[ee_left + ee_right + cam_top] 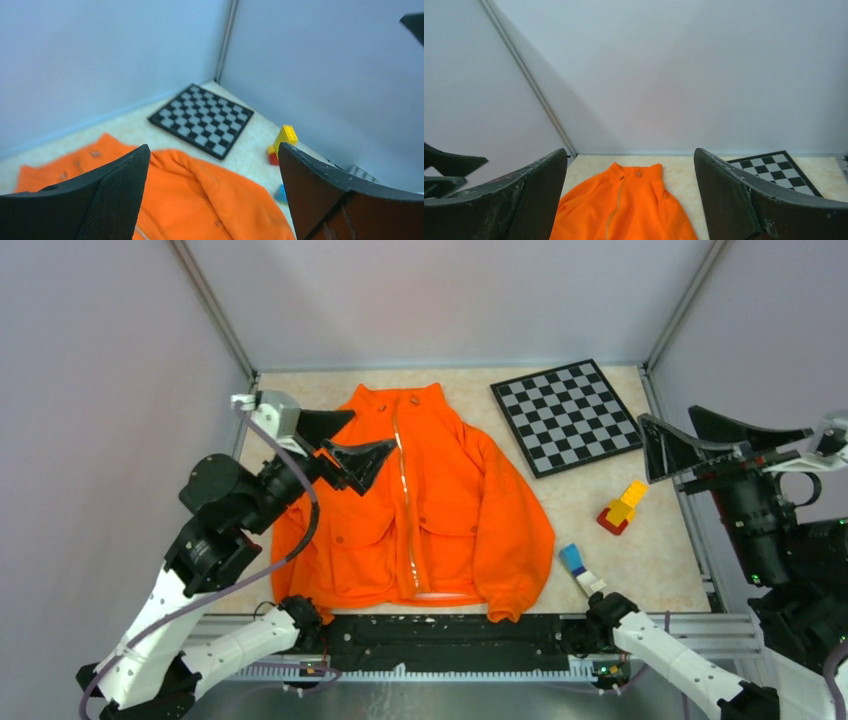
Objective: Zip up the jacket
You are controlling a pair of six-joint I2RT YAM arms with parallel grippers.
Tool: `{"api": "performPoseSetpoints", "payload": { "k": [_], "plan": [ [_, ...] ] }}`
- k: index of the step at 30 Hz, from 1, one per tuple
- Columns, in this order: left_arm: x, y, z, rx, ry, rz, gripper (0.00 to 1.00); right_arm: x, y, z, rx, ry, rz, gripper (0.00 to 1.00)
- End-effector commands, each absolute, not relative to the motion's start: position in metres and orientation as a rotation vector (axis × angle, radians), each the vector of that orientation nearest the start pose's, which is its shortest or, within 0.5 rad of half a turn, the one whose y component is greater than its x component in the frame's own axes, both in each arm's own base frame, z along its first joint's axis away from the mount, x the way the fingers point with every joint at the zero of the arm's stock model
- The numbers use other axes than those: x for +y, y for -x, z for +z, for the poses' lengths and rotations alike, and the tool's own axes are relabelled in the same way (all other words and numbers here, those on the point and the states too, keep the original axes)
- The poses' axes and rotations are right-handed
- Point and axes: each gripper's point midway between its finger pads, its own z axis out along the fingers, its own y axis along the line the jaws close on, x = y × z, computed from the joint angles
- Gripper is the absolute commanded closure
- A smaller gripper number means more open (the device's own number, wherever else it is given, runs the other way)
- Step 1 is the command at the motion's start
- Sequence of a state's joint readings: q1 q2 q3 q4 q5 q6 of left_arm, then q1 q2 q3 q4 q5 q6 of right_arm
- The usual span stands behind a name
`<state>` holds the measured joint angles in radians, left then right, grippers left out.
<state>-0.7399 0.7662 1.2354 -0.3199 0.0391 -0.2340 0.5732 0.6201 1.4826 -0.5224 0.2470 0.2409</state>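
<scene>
The bright orange jacket (440, 510) lies flat on the table with its front up and its collar toward the back wall. Its pale zipper (405, 500) runs from collar to hem, and the two front halves meet along it. My left gripper (375, 427) hovers open above the jacket's left shoulder, nothing between its fingers. In the left wrist view the jacket (200, 195) fills the space below the left gripper (212, 147). My right gripper (665, 415) is raised at the table's right edge, open and empty. In the right wrist view the jacket (629, 210) lies far beyond the right gripper (630, 150).
A black-and-white chessboard (567, 415) lies at the back right. A yellow and red block stack (622, 508) and a small blue and white piece (580, 568) sit right of the jacket's sleeve. Grey walls enclose the table; a black rail (440, 640) runs along the near edge.
</scene>
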Motion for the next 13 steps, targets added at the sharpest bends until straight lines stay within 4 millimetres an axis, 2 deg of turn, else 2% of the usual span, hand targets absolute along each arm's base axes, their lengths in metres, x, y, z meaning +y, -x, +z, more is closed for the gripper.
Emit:
{"api": "performPoseSetpoints", "payload": {
  "k": [1, 3, 6, 10, 13],
  "plan": [
    [-0.161, -0.171, 0.552, 1.093, -0.389, -0.721, 0.01, 0.032, -0.147, 0.528, 1.264, -0.065, 0.441, 0.05],
    [-0.152, -0.162, 0.569, 1.036, -0.382, -0.711, 0.01, 0.020, -0.146, 0.524, 1.262, -0.110, 0.402, 0.05],
    [-0.135, -0.153, 0.587, 0.987, -0.331, -0.696, 0.01, 0.013, -0.148, 0.518, 1.272, -0.136, 0.365, 0.05],
    [-0.123, -0.141, 0.597, 0.934, -0.311, -0.703, 0.01, 0.010, -0.147, 0.517, 1.256, -0.134, 0.353, 0.05],
    [-0.119, -0.139, 0.597, 0.935, -0.299, -0.695, 0.01, 0.014, -0.148, 0.514, 1.265, -0.102, 0.342, 0.05]
  ]
}}
